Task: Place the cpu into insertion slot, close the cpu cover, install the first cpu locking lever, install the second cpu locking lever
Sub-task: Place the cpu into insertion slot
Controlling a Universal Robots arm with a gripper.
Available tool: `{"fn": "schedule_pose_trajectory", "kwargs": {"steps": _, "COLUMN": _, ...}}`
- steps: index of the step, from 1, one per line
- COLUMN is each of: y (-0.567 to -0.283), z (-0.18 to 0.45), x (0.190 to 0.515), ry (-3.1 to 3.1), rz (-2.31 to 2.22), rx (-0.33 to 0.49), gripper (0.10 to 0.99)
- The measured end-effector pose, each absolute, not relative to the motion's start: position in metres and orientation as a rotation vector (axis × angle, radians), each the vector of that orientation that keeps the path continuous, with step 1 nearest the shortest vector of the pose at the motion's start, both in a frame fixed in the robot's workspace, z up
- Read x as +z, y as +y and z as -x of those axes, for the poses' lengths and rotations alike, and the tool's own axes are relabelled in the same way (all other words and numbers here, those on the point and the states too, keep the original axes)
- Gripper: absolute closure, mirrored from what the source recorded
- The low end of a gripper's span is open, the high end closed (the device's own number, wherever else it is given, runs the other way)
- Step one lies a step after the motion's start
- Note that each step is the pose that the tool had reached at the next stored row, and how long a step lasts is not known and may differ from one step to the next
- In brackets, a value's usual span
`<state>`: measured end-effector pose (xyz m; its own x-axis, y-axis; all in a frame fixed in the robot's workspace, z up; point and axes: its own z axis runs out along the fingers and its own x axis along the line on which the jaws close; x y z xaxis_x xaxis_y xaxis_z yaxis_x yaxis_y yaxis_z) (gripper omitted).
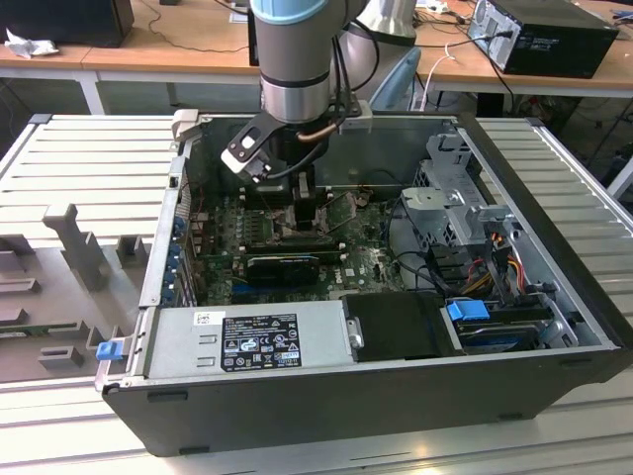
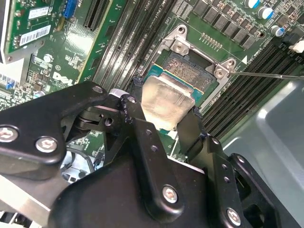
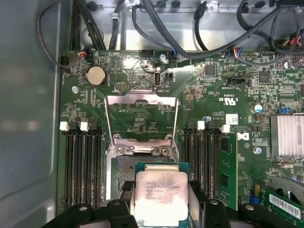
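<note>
The first step is in hand: the gripper (image 2: 165, 108) is holding the cpu (image 2: 167, 100) over the insertion slot (image 2: 191, 72), its fingers (image 2: 191, 130) closing on two opposite edges of the chip, metal face upward. The chip is hanging over the near part of the socket, overlapping it rather than lying square inside; whether it is touching the rim I cannot tell. By my judgement the seating is calling for the chip's edges to be lining up with the socket walls and its face lying level before any release.

The first wrist view is showing the cpu cover (image 3: 141, 99) standing open beyond the socket, with green motherboard (image 3: 213, 95) showing through its cut-out, so nothing is closing yet. The second wrist view is giving a slanted look at the socket's dark contact field and a thin metal rod (image 2: 266, 74) running off beside it. The exterior view is showing the arm reaching down into the open computer case (image 1: 396, 396) lying on the slatted table (image 1: 79, 148)
</note>
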<state>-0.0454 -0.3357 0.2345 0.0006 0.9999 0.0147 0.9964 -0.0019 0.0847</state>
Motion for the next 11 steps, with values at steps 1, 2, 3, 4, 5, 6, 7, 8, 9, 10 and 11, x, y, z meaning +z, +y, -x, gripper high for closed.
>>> {"fn": "schedule_pose_trajectory", "kwargs": {"steps": 1, "y": -0.336, "z": 0.046, "x": 0.234, "ry": 2.184, "rz": -2.186, "rx": 0.109, "gripper": 0.549}}
{"fn": "schedule_pose_trajectory", "kwargs": {"steps": 2, "y": -0.336, "z": 0.046, "x": 0.234, "ry": 2.184, "rz": -2.186, "rx": 0.109, "gripper": 0.549}}
{"fn": "schedule_pose_trajectory", "kwargs": {"steps": 3, "y": -0.336, "z": 0.046, "x": 0.233, "ry": 2.184, "rz": -2.186, "rx": 0.109, "gripper": 0.549}}
{"fn": "schedule_pose_trajectory", "kwargs": {"steps": 4, "y": -0.336, "z": 0.047, "x": 0.232, "ry": 2.184, "rz": -2.186, "rx": 0.109, "gripper": 0.549}}
{"fn": "schedule_pose_trajectory", "kwargs": {"steps": 5, "y": -0.336, "z": 0.047, "x": 0.23, "ry": 2.184, "rz": -2.186, "rx": 0.109, "gripper": 0.549}}
{"fn": "schedule_pose_trajectory", "kwargs": {"steps": 6, "y": -0.335, "z": 0.047, "x": 0.228, "ry": 2.184, "rz": -2.186, "rx": 0.109, "gripper": 0.549}}
{"fn": "schedule_pose_trajectory", "kwargs": {"steps": 7, "y": -0.334, "z": 0.048, "x": 0.225, "ry": 2.184, "rz": -2.186, "rx": 0.108, "gripper": 0.549}}
{"fn": "schedule_pose_trajectory", "kwargs": {"steps": 8, "y": -0.332, "z": 0.048, "x": 0.224, "ry": 2.184, "rz": -2.186, "rx": 0.109, "gripper": 0.549}}
{"fn": "schedule_pose_trajectory", "kwargs": {"steps": 9, "y": -0.33, "z": 0.048, "x": 0.224, "ry": 2.184, "rz": -2.186, "rx": 0.109, "gripper": 0.549}}
{"fn": "schedule_pose_trajectory", "kwargs": {"steps": 10, "y": -0.328, "z": 0.049, "x": 0.223, "ry": 2.184, "rz": -2.186, "rx": 0.109, "gripper": 0.549}}
{"fn": "schedule_pose_trajectory", "kwargs": {"steps": 11, "y": -0.326, "z": 0.049, "x": 0.222, "ry": 2.184, "rz": -2.186, "rx": 0.108, "gripper": 0.549}}
